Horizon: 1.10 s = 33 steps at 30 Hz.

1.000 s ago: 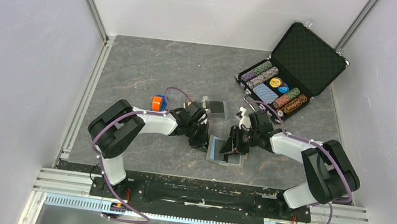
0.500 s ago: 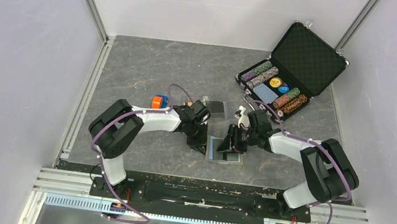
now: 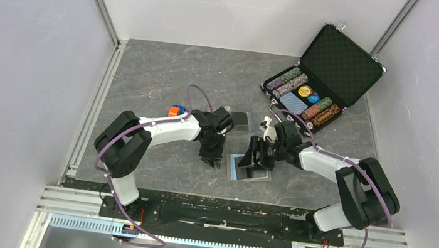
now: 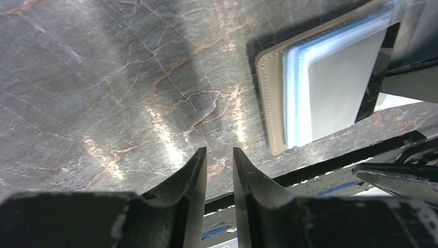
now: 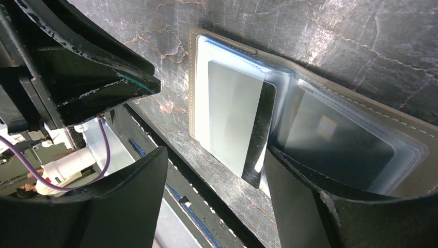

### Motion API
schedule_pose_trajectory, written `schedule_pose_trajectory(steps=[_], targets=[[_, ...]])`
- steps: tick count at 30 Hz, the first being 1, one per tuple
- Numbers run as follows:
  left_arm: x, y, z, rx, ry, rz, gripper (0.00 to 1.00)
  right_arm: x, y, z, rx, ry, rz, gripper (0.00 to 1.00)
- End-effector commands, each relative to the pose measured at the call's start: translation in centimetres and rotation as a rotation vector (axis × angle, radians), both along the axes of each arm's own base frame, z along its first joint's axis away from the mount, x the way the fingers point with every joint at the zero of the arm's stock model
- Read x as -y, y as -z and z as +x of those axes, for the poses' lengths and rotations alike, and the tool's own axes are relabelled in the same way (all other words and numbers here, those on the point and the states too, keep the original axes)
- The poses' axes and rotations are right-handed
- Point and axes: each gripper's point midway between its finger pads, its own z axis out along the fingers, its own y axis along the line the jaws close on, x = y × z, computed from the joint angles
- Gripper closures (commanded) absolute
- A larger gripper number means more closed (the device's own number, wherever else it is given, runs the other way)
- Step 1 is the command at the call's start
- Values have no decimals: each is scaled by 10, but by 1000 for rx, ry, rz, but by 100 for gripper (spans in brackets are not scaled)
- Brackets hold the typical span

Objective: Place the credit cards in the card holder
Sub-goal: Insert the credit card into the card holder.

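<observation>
The grey-taupe card holder (image 3: 238, 170) lies open near the table's front edge, pale blue-grey inside. In the right wrist view a black card (image 5: 263, 129) sits in the left sleeve of the holder (image 5: 199, 77) and sticks partly out. My right gripper (image 3: 252, 161) is open wide over the holder (image 5: 217, 155), one finger (image 5: 310, 201) over the right half. My left gripper (image 3: 212, 161) is just left of the holder, nearly shut with a narrow gap and nothing between its fingers (image 4: 219, 151). The holder also shows in the left wrist view (image 4: 271, 98). Another dark card (image 3: 242, 120) lies farther back.
An open black poker-chip case (image 3: 338, 63) with chips and a blue deck stands at the back right. A small orange and blue object (image 3: 174, 111) lies behind the left arm. The table's front edge and black rail (image 3: 213, 202) are close to the holder.
My left gripper has drawn back to the left, off the holder's edge, and its arm has swung farther back. The right gripper has stayed over the holder.
</observation>
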Motion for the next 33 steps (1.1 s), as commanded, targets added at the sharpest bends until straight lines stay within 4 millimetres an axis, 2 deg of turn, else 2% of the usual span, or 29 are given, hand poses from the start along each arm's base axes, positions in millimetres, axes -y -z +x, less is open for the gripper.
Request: schedule_pose_trajectory(steps=[1,7,9,12,16,19,26,31,33], targets=[[21,-23,5,34,42,-118,69,-6,-10,7,40,-14,27,31],[33,-22,5,14,41,-166,69,-14,-14,7,15,-9,70,56],[37,-23,5,12,41,-186,69,-15,-12,5,4,-10,76,60],[44,-25,4,0,36,-228,69,-14,-10,3,-2,-11,73,61],[54,-23,0,-28,19,-291,68,-13,-7,1,1,-18,55,54],[57,-19,-1,-43,-8,-318,67,-9,0,-2,4,-25,26,54],[54,-2,-2,-72,-31,-300,68,-11,8,-1,-4,-20,20,73],[53,5,-2,-79,-32,-281,68,-14,8,2,2,-10,32,96],[51,6,-2,-77,-32,-271,68,-13,8,3,13,0,32,100]])
